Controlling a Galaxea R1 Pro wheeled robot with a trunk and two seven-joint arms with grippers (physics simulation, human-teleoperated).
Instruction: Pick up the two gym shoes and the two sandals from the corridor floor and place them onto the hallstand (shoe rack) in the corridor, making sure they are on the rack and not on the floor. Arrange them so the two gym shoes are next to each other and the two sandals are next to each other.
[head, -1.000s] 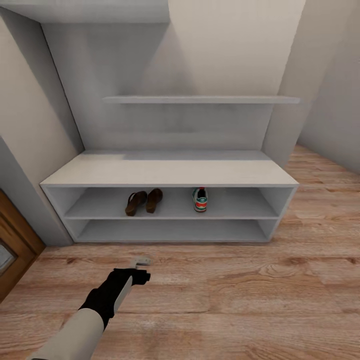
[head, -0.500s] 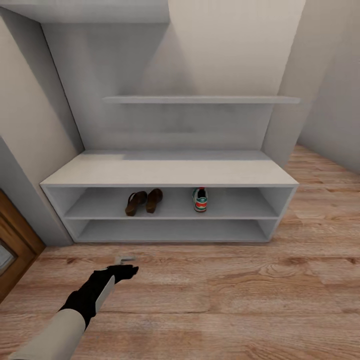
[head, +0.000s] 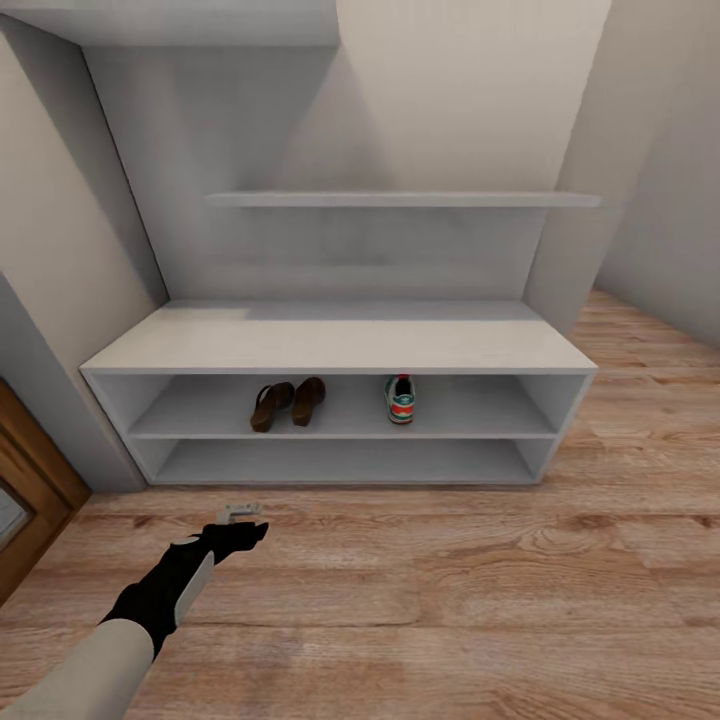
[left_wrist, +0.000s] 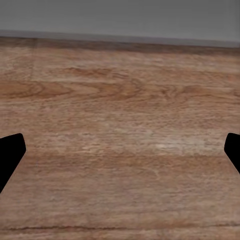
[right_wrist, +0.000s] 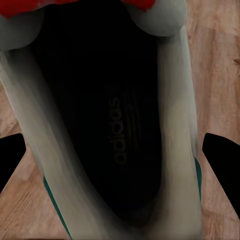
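Note:
The white hallstand (head: 340, 345) stands against the wall. On its upper shelf tier the two brown sandals (head: 288, 403) lie side by side, with one gym shoe (head: 400, 398) a little to their right. The other gym shoe (right_wrist: 170, 125) is seen from above on the corridor floor (right_wrist: 220, 60), its dark insole facing the camera. My right gripper (right_wrist: 117, 160) is open, with one fingertip on each side of that shoe. My left gripper (head: 240, 512) hangs low over bare floor (left_wrist: 120, 100) in front of the rack, open and empty (left_wrist: 120, 155).
A thin floating wall shelf (head: 400, 199) hangs above the rack. A brown wooden door (head: 25, 500) is at the left edge. Walls close in the rack's alcove on both sides. The plank floor runs on to the right (head: 640, 340).
My left arm has moved to the left, its gripper slightly nearer the rack's front. The shoes on the rack have not moved.

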